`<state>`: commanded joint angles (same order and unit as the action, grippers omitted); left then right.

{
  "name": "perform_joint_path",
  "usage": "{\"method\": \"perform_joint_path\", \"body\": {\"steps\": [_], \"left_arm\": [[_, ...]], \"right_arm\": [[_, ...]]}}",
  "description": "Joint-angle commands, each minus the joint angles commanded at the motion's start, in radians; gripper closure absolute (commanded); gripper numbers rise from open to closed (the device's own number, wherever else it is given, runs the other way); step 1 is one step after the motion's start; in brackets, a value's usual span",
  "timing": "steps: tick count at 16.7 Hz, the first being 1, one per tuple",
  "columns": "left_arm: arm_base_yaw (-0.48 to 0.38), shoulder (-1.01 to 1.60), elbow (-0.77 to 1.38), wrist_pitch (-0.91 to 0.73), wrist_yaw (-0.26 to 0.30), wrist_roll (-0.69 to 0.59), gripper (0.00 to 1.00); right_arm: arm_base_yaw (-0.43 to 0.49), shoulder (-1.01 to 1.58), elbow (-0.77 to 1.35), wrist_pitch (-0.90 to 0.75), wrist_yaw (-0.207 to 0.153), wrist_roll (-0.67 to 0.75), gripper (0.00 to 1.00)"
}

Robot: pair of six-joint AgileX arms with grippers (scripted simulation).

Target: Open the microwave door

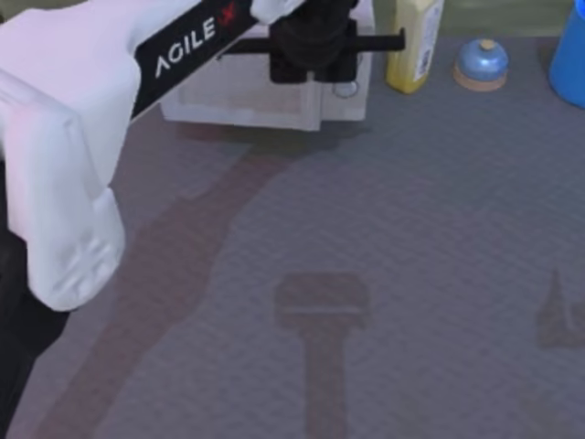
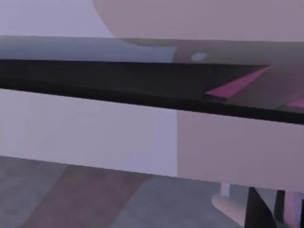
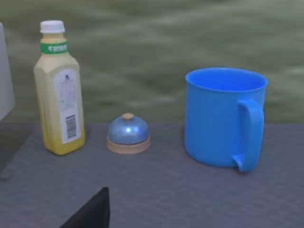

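The white microwave [image 1: 247, 96] stands at the table's back, left of centre. My left arm reaches across it, and my left gripper [image 1: 311, 41] hangs over its front right part, near the knob panel [image 1: 345, 89]. The microwave door [image 1: 239, 117] shows only as the front edge below the arm. In the left wrist view, white microwave panels [image 2: 95, 128] fill the picture, crossed by a dark band [image 2: 118, 83]. A pale rounded bar [image 2: 228, 205] lies beside one black finger [image 2: 256, 213]. My right gripper is outside the top view; one black fingertip [image 3: 92, 213] shows in the right wrist view.
A yellow bottle [image 1: 413, 46] stands right of the microwave, then a small blue bell [image 1: 481, 64] and a blue mug [image 1: 571, 50] at the back right. The right wrist view faces the bottle [image 3: 58, 90], bell [image 3: 128, 134] and mug [image 3: 223, 118].
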<state>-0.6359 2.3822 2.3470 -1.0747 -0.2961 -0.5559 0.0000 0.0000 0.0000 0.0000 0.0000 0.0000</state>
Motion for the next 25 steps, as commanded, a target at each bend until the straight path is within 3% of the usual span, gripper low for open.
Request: {"method": "perform_joint_path", "body": {"steps": [6,25], "left_arm": [[0.008,-0.096,-0.182,0.090,0.030,0.070,1.00],[0.008,-0.098,-0.186,0.092,0.032,0.071,1.00]], "right_arm": [[0.000,0.000,0.000,0.000,0.000,0.000,0.00],[0.000,0.000,0.000,0.000,0.000,0.000,0.00]]}}
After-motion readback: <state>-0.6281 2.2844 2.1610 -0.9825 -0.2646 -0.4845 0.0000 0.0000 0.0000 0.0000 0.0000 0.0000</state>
